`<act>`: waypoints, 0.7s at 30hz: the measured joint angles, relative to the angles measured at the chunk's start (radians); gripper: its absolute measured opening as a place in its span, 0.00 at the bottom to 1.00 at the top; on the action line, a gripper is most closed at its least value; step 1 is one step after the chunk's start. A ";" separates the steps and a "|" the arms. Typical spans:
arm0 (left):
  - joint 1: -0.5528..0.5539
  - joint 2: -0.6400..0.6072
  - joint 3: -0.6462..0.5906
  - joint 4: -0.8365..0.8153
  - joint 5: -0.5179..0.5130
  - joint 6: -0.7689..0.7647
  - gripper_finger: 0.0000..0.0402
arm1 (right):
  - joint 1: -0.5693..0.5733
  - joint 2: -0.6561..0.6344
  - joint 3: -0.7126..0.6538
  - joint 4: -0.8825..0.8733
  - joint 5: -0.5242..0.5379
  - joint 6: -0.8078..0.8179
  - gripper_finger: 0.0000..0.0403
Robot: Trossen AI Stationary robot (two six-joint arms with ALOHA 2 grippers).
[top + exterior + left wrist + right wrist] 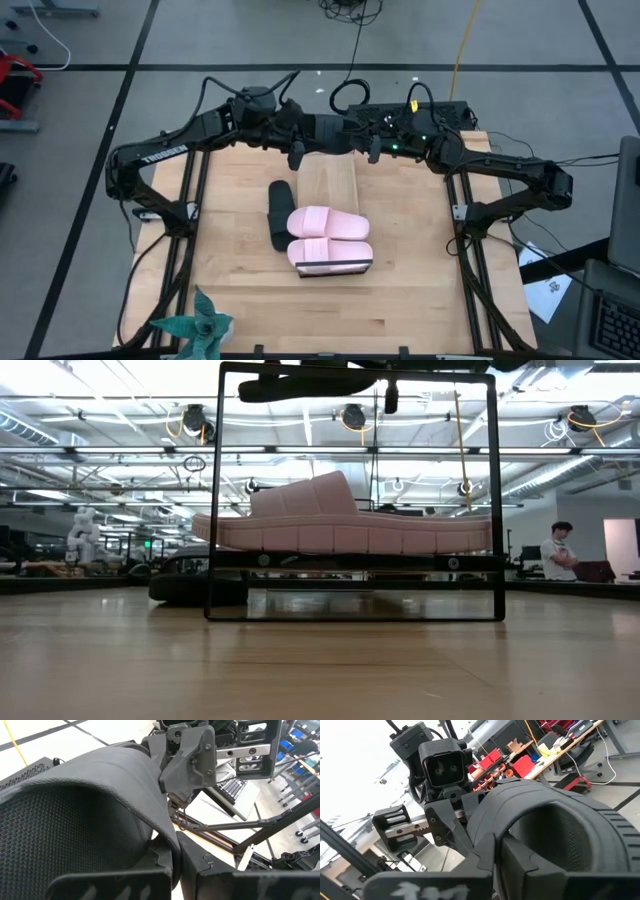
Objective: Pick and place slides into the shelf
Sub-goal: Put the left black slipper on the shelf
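Two pink slides sit side by side on the shelf, toward its near end. One black slide lies on the table just left of them. You have both grippers, left and right, clamped on the other black slide, held up over the shelf's far end.

Light wooden tabletop on grey floor marked with black tape lines. Teal folded-paper plant shape at near left table edge. Yellow cable and black cable loop beyond far edge. White paper sheet and dark keyboard off right side. Red bins on background benches. Seated person far right in room, white robot figure far left.
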 joint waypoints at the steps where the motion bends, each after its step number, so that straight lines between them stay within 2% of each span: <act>1: 0.000 0.000 0.000 0.000 -0.001 -0.002 0.00 | 0.000 0.000 0.000 0.000 0.000 -0.004 0.02; 6: 0.000 0.002 0.000 0.000 -0.016 -0.005 0.01 | 0.000 0.000 0.000 -0.005 0.017 -0.013 0.01; 12: -0.001 0.005 0.000 -0.001 -0.058 -0.033 0.07 | -0.008 0.000 0.001 -0.028 0.039 -0.035 0.01; 21: -0.001 0.005 0.000 0.014 -0.075 -0.037 0.11 | -0.060 -0.006 0.002 -0.047 0.000 -0.033 0.00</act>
